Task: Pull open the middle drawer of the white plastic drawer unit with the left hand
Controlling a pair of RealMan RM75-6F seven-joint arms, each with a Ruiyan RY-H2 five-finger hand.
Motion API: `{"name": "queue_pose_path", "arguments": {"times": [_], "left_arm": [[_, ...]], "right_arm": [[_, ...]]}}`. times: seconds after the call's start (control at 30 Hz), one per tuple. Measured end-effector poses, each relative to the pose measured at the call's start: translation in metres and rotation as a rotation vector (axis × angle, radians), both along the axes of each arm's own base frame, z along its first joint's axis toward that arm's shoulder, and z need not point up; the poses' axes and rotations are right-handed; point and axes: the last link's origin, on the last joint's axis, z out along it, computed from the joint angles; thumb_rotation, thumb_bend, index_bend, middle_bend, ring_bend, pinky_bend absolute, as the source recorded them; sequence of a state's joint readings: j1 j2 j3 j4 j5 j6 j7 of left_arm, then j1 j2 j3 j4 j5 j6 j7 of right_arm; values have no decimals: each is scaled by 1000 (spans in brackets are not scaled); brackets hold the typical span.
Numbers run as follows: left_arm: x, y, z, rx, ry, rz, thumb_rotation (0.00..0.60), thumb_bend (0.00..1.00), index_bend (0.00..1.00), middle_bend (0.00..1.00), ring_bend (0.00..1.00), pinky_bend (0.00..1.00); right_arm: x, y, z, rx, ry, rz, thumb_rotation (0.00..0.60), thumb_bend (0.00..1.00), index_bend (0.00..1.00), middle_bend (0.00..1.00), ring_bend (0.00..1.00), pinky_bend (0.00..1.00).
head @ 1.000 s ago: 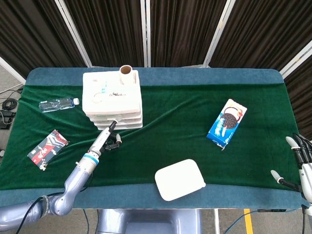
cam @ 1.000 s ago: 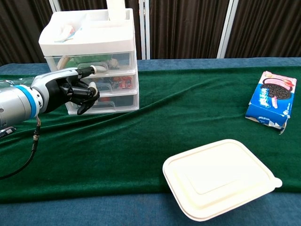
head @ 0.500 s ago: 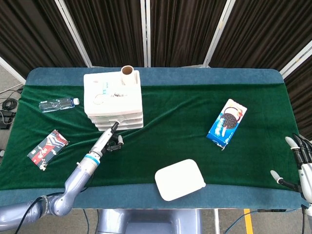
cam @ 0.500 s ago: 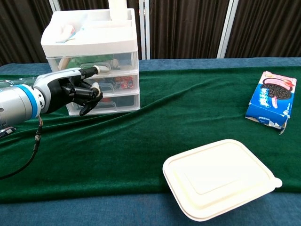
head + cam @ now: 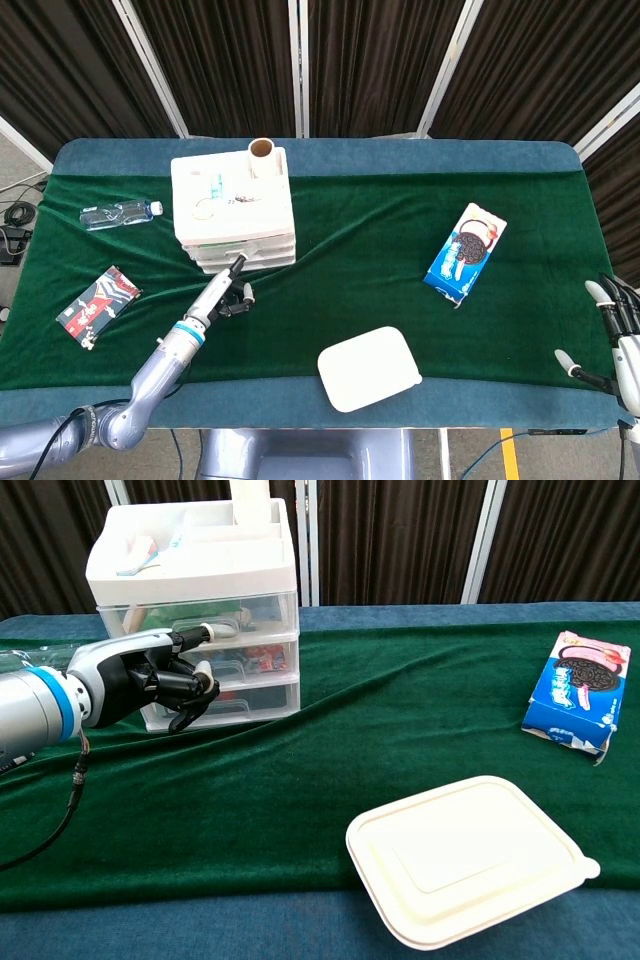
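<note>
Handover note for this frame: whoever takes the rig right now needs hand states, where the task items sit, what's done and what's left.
Left hand: at the front of the white drawer unit, one finger extended to the top drawer, the others curled; whether it has hooked the drawer cannot be told.
Right hand: idle at the table's right edge, fingers apart, holding nothing.
Drawer unit stands far left on the green cloth.
Done: left hand brought to the drawer front.
Left: the middle drawer looks flush with the others; pull it open.

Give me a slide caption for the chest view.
Left hand reaching the white drawer unit on green cloth.
</note>
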State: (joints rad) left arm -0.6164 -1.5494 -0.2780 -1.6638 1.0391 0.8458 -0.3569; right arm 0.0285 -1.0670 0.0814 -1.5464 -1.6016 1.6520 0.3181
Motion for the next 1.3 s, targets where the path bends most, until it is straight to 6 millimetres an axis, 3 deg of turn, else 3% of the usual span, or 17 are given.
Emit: {"name": "queue_pose_path", "arguments": {"times": [1.3], "left_arm": [[0, -27, -4, -38, -20, -52, 600, 949, 0, 833, 697, 747]], "right_arm": [[1, 1, 1, -5, -1, 2, 600, 84, 64, 0, 0, 0]]}}
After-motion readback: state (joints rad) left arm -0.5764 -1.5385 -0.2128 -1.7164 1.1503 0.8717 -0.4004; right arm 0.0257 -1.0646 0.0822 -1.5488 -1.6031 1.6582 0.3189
